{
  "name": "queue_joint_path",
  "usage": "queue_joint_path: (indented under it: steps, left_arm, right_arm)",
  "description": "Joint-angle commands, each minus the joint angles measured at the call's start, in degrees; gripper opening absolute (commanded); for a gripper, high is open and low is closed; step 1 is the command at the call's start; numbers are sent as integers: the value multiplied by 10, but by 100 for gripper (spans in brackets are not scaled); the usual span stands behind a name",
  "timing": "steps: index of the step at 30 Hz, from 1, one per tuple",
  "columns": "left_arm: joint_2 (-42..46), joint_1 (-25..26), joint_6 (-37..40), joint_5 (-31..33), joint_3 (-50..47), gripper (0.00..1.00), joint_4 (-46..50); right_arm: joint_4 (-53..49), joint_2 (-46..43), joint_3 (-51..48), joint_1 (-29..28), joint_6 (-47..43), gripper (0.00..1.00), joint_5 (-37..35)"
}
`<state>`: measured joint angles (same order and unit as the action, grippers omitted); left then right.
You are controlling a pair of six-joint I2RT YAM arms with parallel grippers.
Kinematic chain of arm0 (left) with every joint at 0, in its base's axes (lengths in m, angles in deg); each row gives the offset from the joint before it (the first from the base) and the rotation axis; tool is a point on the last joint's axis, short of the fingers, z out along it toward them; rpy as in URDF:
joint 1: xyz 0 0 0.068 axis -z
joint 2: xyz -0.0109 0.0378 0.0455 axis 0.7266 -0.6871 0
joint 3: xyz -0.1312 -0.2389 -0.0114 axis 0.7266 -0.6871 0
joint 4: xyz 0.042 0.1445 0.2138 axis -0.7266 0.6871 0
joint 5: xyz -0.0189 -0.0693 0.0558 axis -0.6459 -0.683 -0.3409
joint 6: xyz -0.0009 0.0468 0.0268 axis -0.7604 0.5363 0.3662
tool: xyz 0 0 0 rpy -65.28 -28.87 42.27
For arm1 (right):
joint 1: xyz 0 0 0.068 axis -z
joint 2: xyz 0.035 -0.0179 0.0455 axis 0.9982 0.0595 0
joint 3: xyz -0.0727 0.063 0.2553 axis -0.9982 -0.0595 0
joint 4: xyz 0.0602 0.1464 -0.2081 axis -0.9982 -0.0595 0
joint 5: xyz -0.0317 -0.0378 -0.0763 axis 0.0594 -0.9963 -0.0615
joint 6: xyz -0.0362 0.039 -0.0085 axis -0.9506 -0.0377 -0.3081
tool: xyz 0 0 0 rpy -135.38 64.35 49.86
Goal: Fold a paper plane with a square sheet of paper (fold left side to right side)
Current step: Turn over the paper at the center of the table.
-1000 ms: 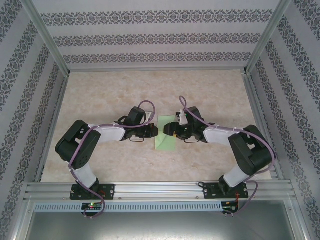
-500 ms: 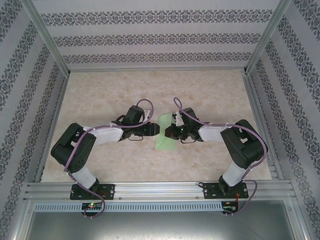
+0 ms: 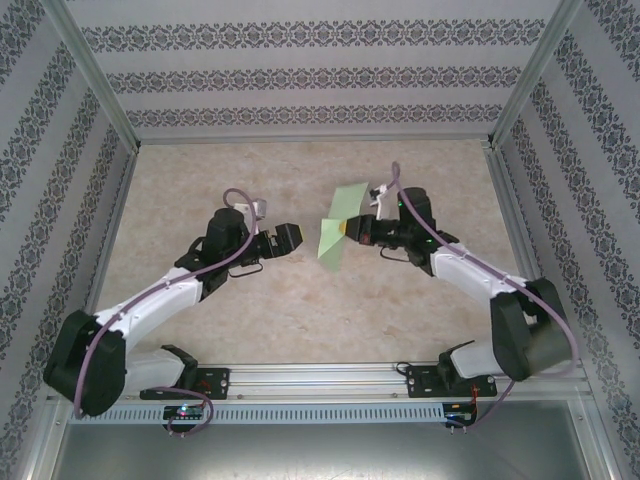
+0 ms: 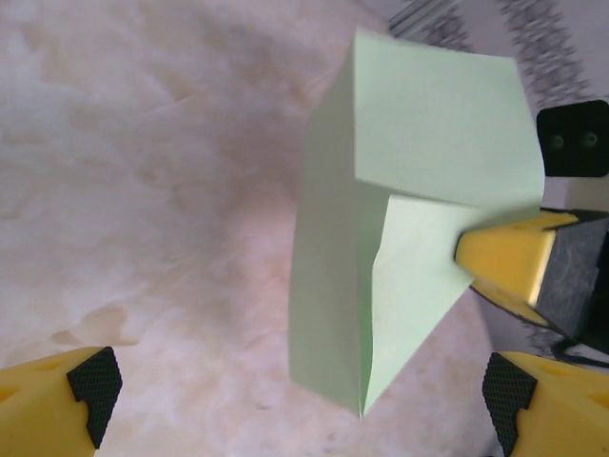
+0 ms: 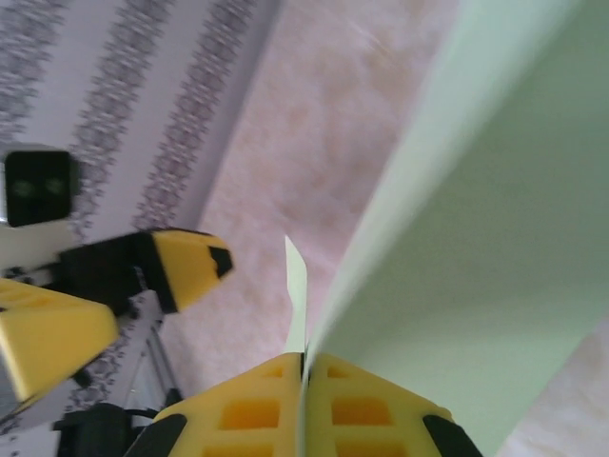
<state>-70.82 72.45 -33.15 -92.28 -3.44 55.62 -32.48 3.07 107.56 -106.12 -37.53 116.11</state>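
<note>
Seen from above, two robot arms reach inward over a pale marbled table (image 3: 300, 320) walled in by patterned wallpaper (image 3: 300, 75).

The right gripper (image 3: 347, 229) is pressed shut on the paper (image 3: 338, 225), pinching it near the right edge. The paper is pale mint green and partly folded. It sits near the middle of the table, a little right of centre, between the two grippers. It stands tilted, with one corner pointing toward the back wall and its lower end pointing toward the arms' bases.

The left gripper (image 3: 286, 237) is just left of the paper, apart from it and holding nothing, with its jaws spread wide.

In the left wrist view, its two yellow fingers with black pads (image 4: 93, 379) sit at the bottom corners, far apart. The paper (image 4: 419, 162) fills the space ahead. One flap is folded over the face, a crease runs down to a point at the bottom, and a soft shadow falls on the table behind it. The right gripper's yellow fingertips (image 4: 504, 262) clamp the paper from the right.

In the right wrist view, the yellow fingers (image 5: 257, 414) meet with the thin edge of the paper (image 5: 495, 238) squeezed between them. The sheet rises up and to the right, close to the lens and blurred.
</note>
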Motion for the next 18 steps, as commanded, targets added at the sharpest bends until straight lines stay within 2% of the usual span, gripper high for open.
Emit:
queue_joint_path:
  steps: [1, 5, 12, 18]
  left_arm:
    - [26, -8, -48, -61, 3, 100, -84]
    - [41, -5, -74, -128, 12, 100, -169]
    - [38, -1, -90, -191, 29, 100, -259]
    - [44, 9, -96, -207, 30, 95, -304]
  right_arm:
    - [30, -40, 41, 2, -4, 0, 82]
    - [34, -68, 75, -4, 4, 0, 113]
    - [-1, -82, 139, -48, -28, 0, 144]
    - [-19, -77, 170, -76, -38, 1, 151]
